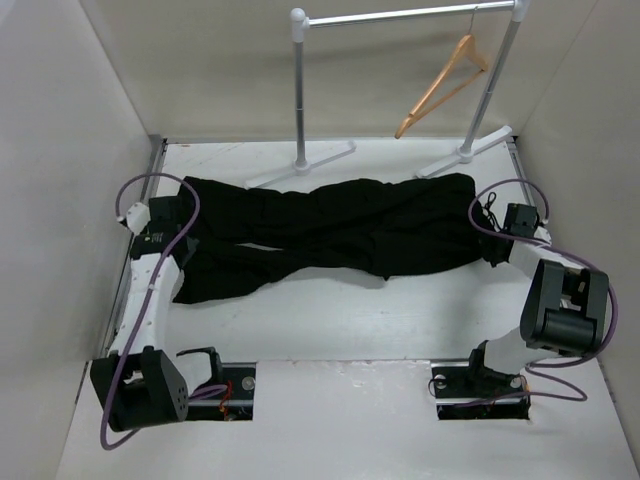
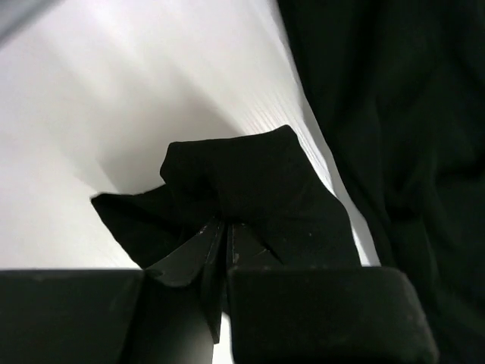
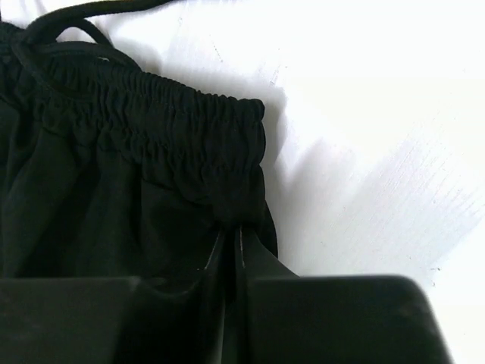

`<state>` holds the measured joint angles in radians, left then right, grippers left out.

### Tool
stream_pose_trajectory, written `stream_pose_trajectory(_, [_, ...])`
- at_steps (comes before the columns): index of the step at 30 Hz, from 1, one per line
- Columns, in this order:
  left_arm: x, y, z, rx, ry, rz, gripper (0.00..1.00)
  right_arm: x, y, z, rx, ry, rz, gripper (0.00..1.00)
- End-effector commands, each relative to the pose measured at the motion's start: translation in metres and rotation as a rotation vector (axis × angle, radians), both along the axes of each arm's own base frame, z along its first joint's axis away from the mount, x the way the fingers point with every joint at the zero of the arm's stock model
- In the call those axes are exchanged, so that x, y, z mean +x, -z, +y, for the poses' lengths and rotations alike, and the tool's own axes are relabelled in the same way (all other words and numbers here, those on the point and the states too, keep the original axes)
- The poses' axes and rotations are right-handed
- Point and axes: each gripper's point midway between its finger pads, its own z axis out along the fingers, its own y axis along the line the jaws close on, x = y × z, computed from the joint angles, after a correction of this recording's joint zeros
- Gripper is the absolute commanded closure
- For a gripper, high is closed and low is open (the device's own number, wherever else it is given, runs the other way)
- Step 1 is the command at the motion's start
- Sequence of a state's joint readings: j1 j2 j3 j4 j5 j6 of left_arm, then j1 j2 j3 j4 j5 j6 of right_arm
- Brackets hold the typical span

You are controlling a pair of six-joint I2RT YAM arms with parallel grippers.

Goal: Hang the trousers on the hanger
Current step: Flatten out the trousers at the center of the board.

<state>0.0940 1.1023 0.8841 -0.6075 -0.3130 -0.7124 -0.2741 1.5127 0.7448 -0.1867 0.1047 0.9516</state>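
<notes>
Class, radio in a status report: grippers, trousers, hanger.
Jaws shut on trousers: left gripper, right gripper. Garment lying across table. Empty hanger on rail; nothing between.

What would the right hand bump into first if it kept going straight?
The trousers. The right hand is pinching their waistband, so black cloth lies right ahead, probably with the table beyond.

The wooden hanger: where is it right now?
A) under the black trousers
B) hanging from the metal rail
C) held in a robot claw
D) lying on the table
B: the hanger hangs by its hook from the silver rail, well clear of the trousers.
</notes>
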Motion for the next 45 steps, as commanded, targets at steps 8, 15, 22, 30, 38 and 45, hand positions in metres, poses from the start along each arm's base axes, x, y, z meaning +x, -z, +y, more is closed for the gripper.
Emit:
stream_pose_trajectory(8, [0.006, -0.175, 0.033, 0.231, -0.068, -0.311, 1.00, 0.005, -0.053, -0.014, 0.038, 0.119, -0.194, 0.95])
stream_pose_trajectory(15, [-0.103, -0.027, 0.030, 0.168, -0.213, -0.016, 0.68, 0.001, -0.036, -0.009, 0.073, 0.140, -0.174, 0.94])
stream_pose_trajectory(22, [-0.088, -0.023, 0.037, 0.068, -0.280, -0.065, 0.44, -0.002, -0.035, -0.009, 0.079, 0.139, -0.166, 0.94])
stream_pose_trajectory(30, [-0.010, 0.005, 0.012, -0.055, -0.118, -0.028, 0.39, -0.004, -0.029, -0.006, 0.075, 0.105, -0.150, 0.94])
stream_pose_trajectory(38, [-0.033, 0.029, 0.018, -0.061, -0.188, 0.040, 0.48, -0.020, -0.030, -0.002, 0.046, 0.072, -0.150, 0.94])
stream_pose_trajectory(45, [-0.081, 0.095, -0.003, -0.170, -0.258, 0.213, 0.43, -0.021, -0.029, -0.003, 0.035, 0.069, -0.135, 0.94])
